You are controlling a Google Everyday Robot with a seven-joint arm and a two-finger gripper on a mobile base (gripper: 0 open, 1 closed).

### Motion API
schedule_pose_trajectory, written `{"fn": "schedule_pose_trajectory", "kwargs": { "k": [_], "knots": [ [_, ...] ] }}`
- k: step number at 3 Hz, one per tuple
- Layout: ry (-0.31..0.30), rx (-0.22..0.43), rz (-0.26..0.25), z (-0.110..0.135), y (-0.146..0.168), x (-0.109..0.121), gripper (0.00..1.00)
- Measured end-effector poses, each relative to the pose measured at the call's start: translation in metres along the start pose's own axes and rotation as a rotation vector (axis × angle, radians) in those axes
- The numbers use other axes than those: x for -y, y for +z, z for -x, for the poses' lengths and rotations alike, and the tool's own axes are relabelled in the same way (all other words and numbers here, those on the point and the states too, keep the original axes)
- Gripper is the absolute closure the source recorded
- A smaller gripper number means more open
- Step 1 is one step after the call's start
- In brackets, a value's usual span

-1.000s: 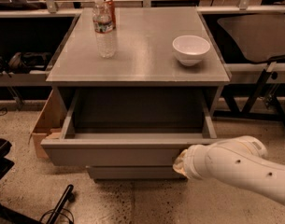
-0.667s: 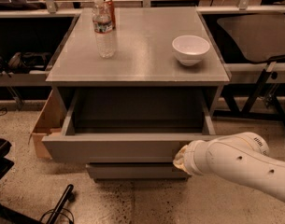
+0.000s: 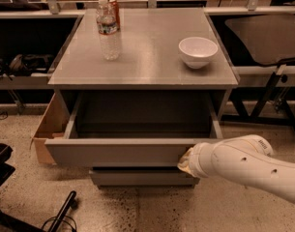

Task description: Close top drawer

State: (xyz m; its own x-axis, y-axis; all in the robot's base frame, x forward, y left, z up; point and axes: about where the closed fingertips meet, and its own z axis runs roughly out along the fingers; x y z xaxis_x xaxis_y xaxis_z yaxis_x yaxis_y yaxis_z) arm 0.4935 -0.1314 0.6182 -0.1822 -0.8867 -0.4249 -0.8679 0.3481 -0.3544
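now the claw [image 3: 184, 161] sits against the right end of the top drawer [image 3: 113, 152] front; wide or narrow, cannot tell. the drawer juts well out from under the tabletop [image 3: 147, 57], its front running left-right, so closing it likely means a push straight ahead.

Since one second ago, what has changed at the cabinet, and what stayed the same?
The gripper, at the right end of the top drawer front, advanced toward the cabinet, and the drawer slid slightly inward; it is not yet shut. The water bottle and bowl did not move.
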Motion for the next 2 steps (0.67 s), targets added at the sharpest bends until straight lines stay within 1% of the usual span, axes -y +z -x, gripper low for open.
{"fn": "schedule_pose_trajectory", "kwargs": {
  "k": [1,2],
  "knots": [
    [-0.005,0.000,-0.002,-0.002,0.008,0.007,1.00],
    [-0.040,-0.015,-0.012,-0.001,0.023,0.040,1.00]
  ]
}}
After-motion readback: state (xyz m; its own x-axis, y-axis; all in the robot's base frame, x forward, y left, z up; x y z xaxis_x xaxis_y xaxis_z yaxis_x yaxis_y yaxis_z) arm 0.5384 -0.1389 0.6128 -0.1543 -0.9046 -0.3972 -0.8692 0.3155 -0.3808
